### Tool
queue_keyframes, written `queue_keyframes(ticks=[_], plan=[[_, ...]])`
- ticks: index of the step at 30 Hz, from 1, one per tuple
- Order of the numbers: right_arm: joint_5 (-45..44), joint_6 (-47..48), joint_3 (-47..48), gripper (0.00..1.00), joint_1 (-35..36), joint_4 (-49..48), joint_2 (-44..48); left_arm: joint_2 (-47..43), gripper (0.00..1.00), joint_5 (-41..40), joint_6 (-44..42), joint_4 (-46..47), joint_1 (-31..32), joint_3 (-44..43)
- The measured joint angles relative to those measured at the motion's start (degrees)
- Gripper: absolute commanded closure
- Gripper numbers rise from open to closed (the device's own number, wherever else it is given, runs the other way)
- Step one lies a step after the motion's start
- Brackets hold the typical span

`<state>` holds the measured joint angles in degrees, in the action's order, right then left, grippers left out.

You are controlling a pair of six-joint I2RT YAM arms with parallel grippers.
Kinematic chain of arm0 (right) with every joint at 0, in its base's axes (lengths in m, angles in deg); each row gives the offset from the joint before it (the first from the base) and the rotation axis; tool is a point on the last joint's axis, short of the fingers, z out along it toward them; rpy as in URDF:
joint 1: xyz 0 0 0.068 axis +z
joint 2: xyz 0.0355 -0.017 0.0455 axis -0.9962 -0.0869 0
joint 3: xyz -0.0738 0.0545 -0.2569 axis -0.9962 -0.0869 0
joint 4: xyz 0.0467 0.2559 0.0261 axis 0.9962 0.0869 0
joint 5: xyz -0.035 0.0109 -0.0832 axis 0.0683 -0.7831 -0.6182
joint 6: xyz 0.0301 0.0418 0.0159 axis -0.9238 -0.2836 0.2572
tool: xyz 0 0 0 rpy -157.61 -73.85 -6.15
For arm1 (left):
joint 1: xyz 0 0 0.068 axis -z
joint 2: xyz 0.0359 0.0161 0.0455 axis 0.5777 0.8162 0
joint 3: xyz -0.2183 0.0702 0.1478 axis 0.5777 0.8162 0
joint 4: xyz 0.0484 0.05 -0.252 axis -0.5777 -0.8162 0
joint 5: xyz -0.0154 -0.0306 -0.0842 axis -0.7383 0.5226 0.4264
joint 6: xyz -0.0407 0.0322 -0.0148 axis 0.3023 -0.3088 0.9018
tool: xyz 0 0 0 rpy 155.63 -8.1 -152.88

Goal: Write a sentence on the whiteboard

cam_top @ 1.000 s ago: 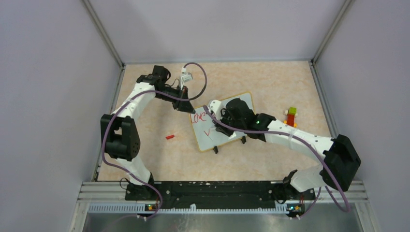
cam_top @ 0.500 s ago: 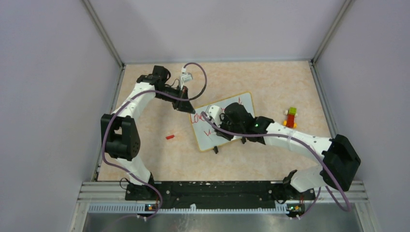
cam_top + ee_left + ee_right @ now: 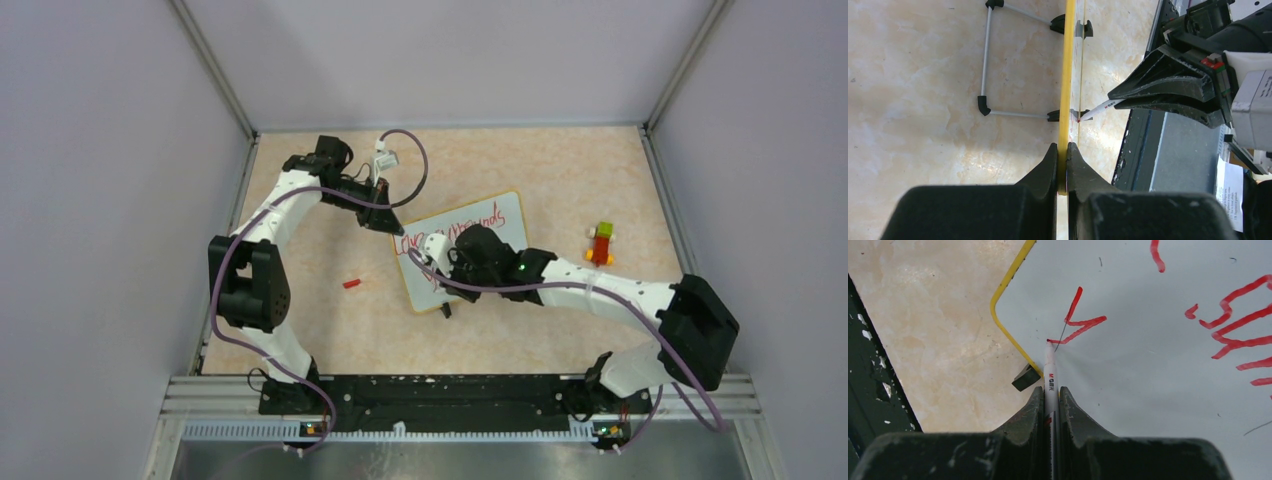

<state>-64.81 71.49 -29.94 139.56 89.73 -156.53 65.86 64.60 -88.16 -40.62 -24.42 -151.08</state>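
The whiteboard [image 3: 510, 232] stands tilted at mid-table, yellow-rimmed. My left gripper [image 3: 385, 222] is shut on its far-left rim; the left wrist view shows the jaws [image 3: 1062, 146] pinching the yellow edge [image 3: 1066, 75]. My right gripper [image 3: 437, 262] is shut on a white marker [image 3: 1050, 370], whose tip touches the board [image 3: 1148, 405] near its lower-left corner, at the end of a red stroke [image 3: 1080, 322]. The sentence [image 3: 465, 222] shows its first red line, "Love surrounds"; the right arm hides most of the second line. The marker [image 3: 1100, 107] also shows edge-on in the left wrist view.
A red marker cap [image 3: 351, 283] lies on the table left of the board. A small stack of coloured blocks [image 3: 601, 242] stands to the right. A black clip foot [image 3: 1026, 377] sits at the board's lower rim, and its wire stand [image 3: 988, 55] props it from behind.
My right gripper has moved nearer with the marker, uncovering the word "surrounds" on the first line. The left arm and the board have not moved.
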Motion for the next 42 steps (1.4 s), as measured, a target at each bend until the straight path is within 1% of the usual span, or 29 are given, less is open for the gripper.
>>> queue_keyframes(ticks=[7,14,21,27,33,42], plan=[[0.6,0.0,2.8,1.0,0.8,1.1,-2.9,0.0,1.0,0.0,0.0,0.1,0.0,0.0],[0.9,0.0,5.3,1.0,0.8,1.1,-3.3,0.0,1.0,0.0,0.0,0.1,0.0,0.0],[1.1,0.4,5.2,1.0,0.3,2.8,0.6,0.0,1.0,0.0,0.2,0.0,0.0,0.0],[1.2,0.5,4.4,1.0,-2.1,4.4,5.1,0.0,1.0,0.0,0.2,0.0,0.0,0.0],[-0.3,0.8,1.8,1.0,-2.6,5.5,5.2,0.0,1.0,0.2,0.2,0.0,0.0,0.0],[-3.6,0.5,1.8,1.0,-3.4,5.0,5.0,0.0,1.0,0.3,0.2,0.0,0.0,0.0]])
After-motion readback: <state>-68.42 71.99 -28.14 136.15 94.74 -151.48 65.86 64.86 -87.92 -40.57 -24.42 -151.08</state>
